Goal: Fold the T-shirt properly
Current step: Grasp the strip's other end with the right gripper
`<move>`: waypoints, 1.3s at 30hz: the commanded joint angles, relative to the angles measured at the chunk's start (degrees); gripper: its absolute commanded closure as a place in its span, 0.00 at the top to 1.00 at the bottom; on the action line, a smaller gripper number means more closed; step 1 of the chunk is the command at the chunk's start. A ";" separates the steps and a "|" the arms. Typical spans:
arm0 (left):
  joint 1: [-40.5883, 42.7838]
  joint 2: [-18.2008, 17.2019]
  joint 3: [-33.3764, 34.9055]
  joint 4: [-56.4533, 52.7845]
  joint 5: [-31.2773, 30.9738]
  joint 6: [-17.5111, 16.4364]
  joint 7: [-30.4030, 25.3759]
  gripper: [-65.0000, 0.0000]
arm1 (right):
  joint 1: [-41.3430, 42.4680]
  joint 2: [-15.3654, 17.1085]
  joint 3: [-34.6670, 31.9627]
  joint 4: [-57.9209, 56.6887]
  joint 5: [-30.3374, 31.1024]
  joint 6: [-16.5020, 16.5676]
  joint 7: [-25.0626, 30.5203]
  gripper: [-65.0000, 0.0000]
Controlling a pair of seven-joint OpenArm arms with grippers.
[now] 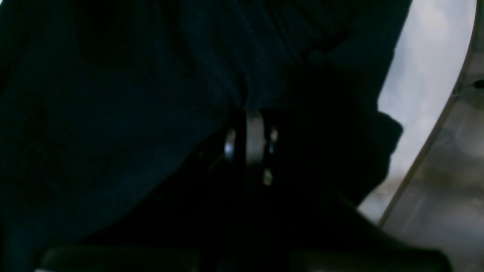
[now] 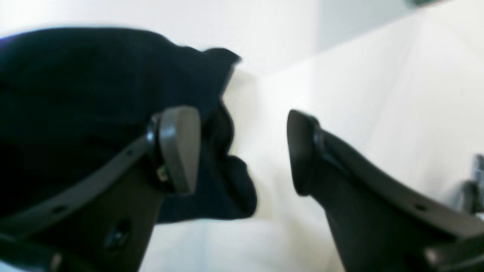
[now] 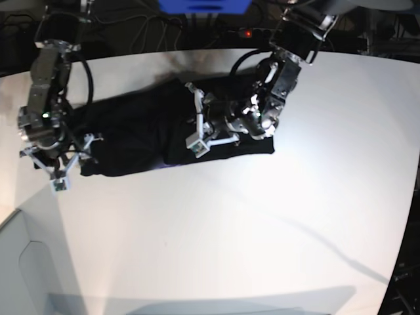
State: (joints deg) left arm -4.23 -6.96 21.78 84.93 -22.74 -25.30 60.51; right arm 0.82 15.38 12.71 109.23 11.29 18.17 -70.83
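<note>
right pincer (image 2: 242, 151): jaws spread wide, gripping nothing; the black t-shirt (image 2: 94, 113) lies at its 9 o'clock, a bunched edge of cloth just behind the near finger. left pincer (image 3: 205, 131): jaws drawn together, pressed into the middle of the t-shirt, dark cloth filling its wrist view; whether cloth is pinched cannot be told. t-shirt: spread crumpled across the white table (image 3: 262, 230), from 9 o'clock toward 12 o'clock in the base view, between the two arms.
</note>
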 commanded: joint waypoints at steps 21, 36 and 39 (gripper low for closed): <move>-1.00 -1.08 -0.29 -0.05 3.80 1.08 2.83 0.05 | 4.59 8.23 11.77 -31.91 50.12 0.51 -7.19 0.57; -0.83 -0.91 -0.29 0.04 3.71 1.08 2.83 0.05 | 5.38 8.14 8.35 -32.09 43.44 0.51 -1.92 0.57; -0.83 -0.91 -0.29 0.04 3.62 1.08 2.83 0.05 | 5.29 7.52 6.67 -32.09 41.68 0.51 0.01 0.57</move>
State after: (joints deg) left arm -4.80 -7.42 21.74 84.97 -22.57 -25.30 60.80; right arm 5.15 22.20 19.18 76.38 51.79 18.33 -71.46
